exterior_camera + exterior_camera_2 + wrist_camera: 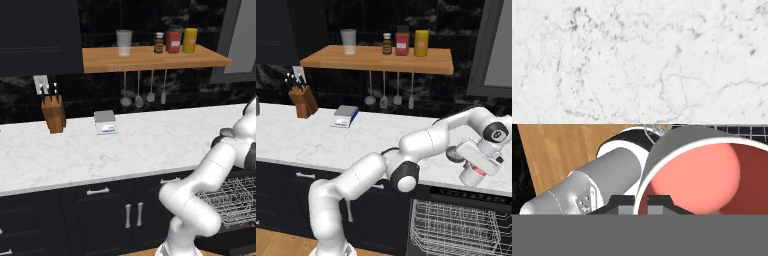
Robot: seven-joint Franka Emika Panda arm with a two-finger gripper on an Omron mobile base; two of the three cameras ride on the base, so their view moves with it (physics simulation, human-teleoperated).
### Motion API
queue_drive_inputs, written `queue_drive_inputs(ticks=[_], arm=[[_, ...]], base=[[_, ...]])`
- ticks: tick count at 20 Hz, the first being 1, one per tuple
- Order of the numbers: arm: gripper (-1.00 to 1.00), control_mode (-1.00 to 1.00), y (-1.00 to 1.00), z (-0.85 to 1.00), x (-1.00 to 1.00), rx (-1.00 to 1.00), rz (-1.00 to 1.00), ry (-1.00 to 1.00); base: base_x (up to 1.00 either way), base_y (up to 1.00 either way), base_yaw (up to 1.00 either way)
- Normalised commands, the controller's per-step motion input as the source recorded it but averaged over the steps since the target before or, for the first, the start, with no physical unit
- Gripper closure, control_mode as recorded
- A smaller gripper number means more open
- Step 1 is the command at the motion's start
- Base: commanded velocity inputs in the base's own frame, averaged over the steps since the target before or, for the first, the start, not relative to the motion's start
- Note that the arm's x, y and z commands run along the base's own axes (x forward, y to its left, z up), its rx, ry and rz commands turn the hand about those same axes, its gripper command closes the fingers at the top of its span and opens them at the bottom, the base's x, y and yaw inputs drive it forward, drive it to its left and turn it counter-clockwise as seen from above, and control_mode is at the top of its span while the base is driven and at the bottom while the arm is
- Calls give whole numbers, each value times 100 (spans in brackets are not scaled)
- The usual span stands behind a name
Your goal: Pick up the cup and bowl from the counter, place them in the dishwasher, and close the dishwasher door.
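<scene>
The counter (316,140) runs as a white, grey-veined slab across the middle of the right base view, and below it at the lower right the dishwasher (456,227) stands open with its silvery wire rack pulled out (no dish can be made out in the part of the rack that shows). By my reading the task is in its early half: the cup (474,174) is off the counter and carried at the right of that frame, above the rack, but not yet set down; the bowl and the door are left. The claw (478,167) is closed on the cup, tilted. In the hand view the cup (712,175) sits at lower right: squat, with a red and paler pink inside and a white rim.
</scene>
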Motion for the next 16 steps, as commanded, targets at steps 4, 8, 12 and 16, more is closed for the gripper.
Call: queue_drive_inputs(ticks=[4,8,12,16], arm=[[100,-100,100,-4,-100,-8,2,-35],[100,-100,100,0,-100,-13,0,-36],[100,-100,100,5,-100,-16,-4,-32],[100,-100,98,-5,-85,-29,-11,-17]], base=[[0,0,0],[0,0,0],[0,0,0],[0,0,0]])
